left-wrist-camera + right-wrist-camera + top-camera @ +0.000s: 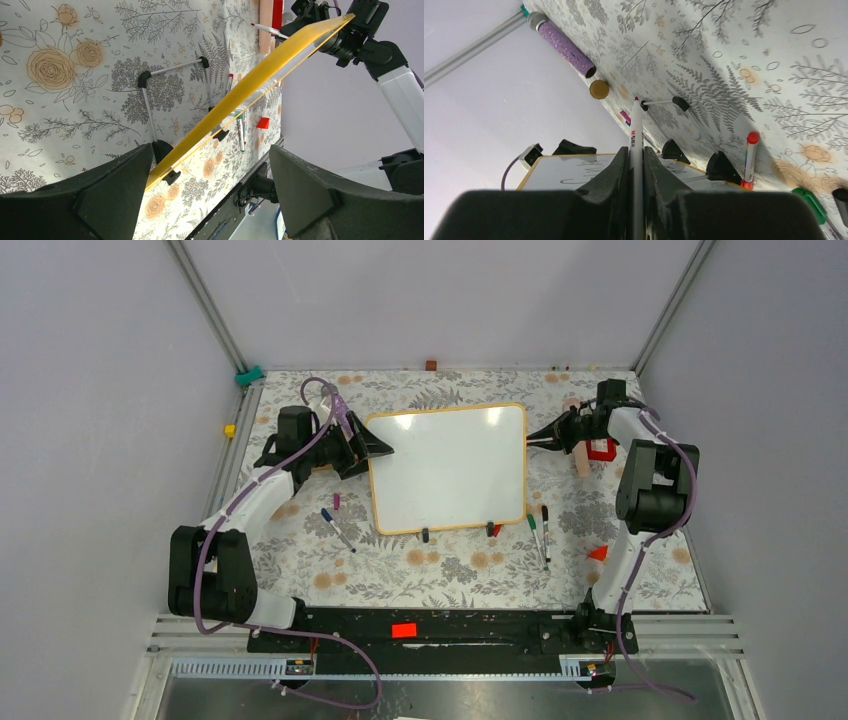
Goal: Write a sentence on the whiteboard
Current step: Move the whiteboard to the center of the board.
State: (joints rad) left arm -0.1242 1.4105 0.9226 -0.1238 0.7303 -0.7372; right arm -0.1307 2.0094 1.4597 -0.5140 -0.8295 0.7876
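While the floral-patterned worktop (450, 575) fills the top view, the large glossy white rectangular whiteboard with its thin pale-yellow wooden rim (448, 468) sits at its centre, two small black feet at its 6 o'clock edge, and no lettering can be made out on it from here. The left fingers (378, 447) touch the board's 9 o'clock edge; the right fingers (555, 435) sit just beside its 3 o'clock edge. A blue-capped marker (337, 529) lies at 8 o'clock of the board, and a green-capped marker (538, 540) and a black-capped marker (546, 530) at 4 o'clock. In the left wrist view, the left fingers (210, 195) stand wide apart on either side of the yellow rim of the board (250, 85), which runs tilted from 7 o'clock to 1 o'clock; whether they touch it I cannot tell. In the right wrist view, the right fingers (636, 172) are closed narrowly on a white marker with a pink-magenta tip (636, 137) that points to 12 o'clock, and the board (569, 172) lies at 8 o'clock with faint curved strokes on its surface, too dim to read.
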